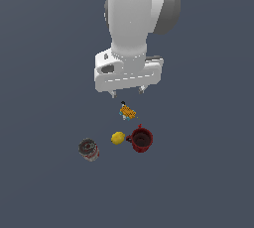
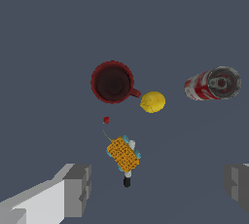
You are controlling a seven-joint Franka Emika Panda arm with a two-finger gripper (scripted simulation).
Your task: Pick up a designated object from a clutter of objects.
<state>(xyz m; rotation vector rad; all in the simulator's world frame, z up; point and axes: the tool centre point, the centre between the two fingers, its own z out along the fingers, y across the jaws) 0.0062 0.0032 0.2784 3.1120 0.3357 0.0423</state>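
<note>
Orange-yellow flecked item (image 1: pixel 128 111) lies on the dark floor (image 1: pixel 44 187) just below the gripper (image 1: pixel 128 91), whose jaws are spread wide apart and grasp nothing; in the wrist view it sits between the two fingers (image 2: pixel 78 189), touching neither. Beyond it stands a red mug (image 1: pixel 141 140), upright, its dark inside showing no contents. A yellow lemon (image 1: pixel 118 138) sits just beside the mug's handle, and a red can (image 1: pixel 89 149) stands apart.
</note>
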